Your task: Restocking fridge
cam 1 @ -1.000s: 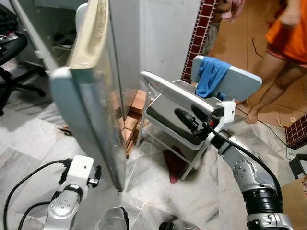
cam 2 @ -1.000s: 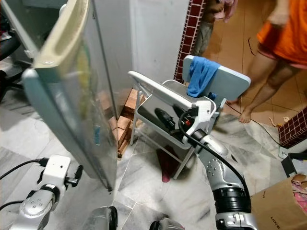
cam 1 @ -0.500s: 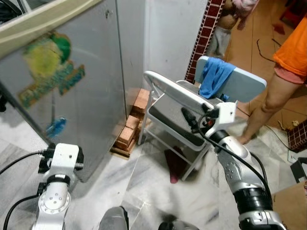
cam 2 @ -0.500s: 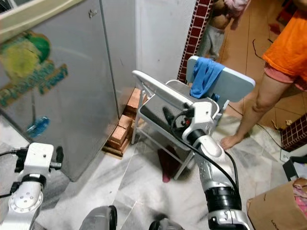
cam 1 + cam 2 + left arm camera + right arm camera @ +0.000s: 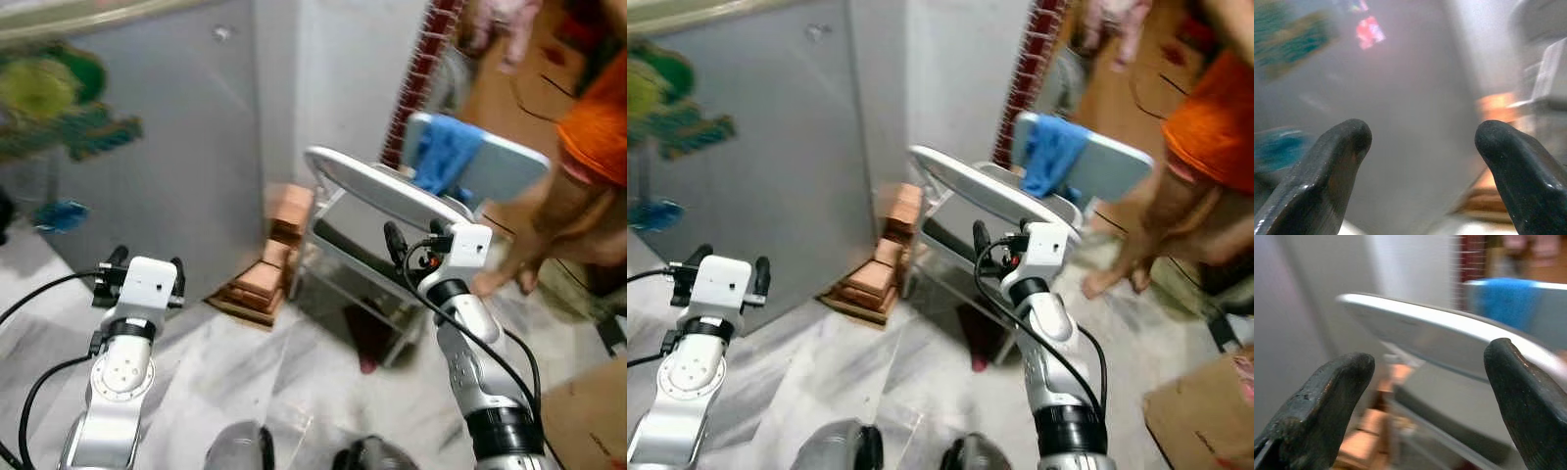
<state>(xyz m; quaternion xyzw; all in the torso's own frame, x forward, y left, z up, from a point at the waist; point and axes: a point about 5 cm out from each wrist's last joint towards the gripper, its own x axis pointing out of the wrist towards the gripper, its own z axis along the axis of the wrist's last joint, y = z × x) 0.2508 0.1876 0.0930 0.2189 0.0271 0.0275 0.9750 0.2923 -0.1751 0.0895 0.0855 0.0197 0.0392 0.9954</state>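
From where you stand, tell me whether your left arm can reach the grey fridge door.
Probably yes: the left gripper, fingers open, points at the grey fridge door with nothing between them, though a gap remains.

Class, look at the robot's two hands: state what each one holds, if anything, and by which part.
Nothing is held. The left hand is open, facing the grey fridge door. The right hand is open too, pointing toward the folding chair.

Even indoor daylight, no glare; motion blur throughout, strongest at edges; wrist backgrounds smeared.
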